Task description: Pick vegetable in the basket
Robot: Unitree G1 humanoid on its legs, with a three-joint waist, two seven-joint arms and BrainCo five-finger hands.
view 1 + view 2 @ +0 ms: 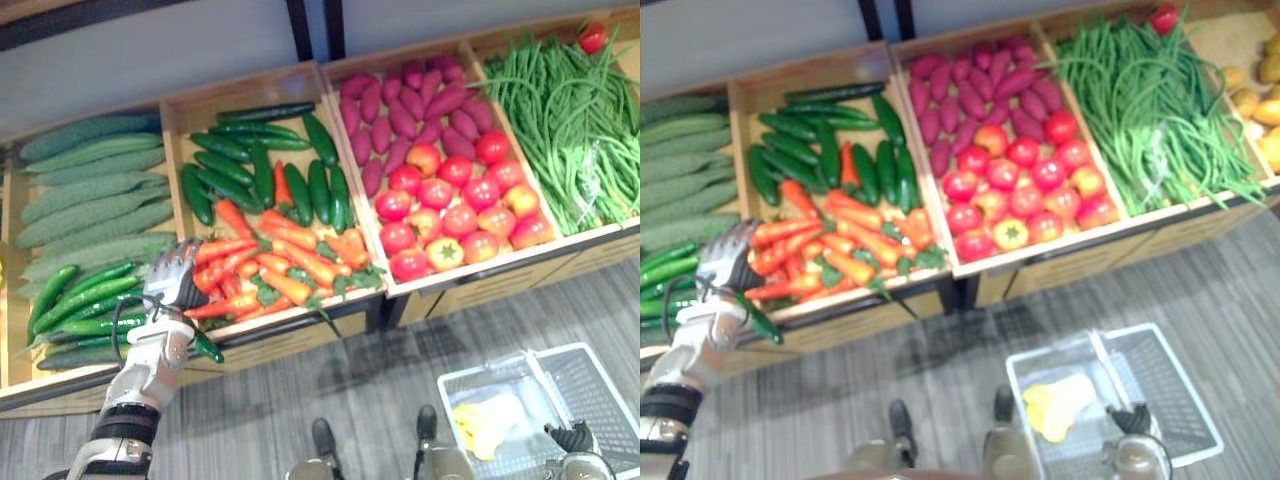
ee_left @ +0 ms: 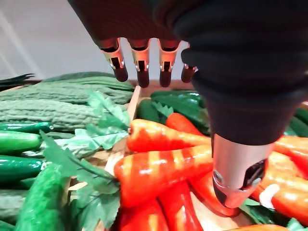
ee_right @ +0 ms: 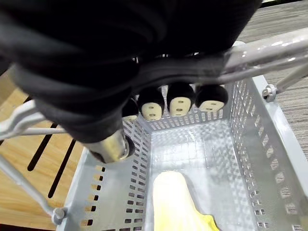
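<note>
The left robot hand (image 1: pixel 175 275) is hovering open, its fingers (image 2: pixel 143 67) reaching straight out over the carrots (image 1: pixel 285 262) at the near left corner of their crate (image 1: pixel 300 318) and gripping nothing. I cannot tell whether the thumb is touching a carrot. The right robot hand (image 1: pixel 573 438) is curling around the handle (image 3: pixel 269 53) of the basket (image 3: pixel 250 115), at near right. A yellow item (image 1: pixel 487 420), hard to identify, is lying inside.
</note>
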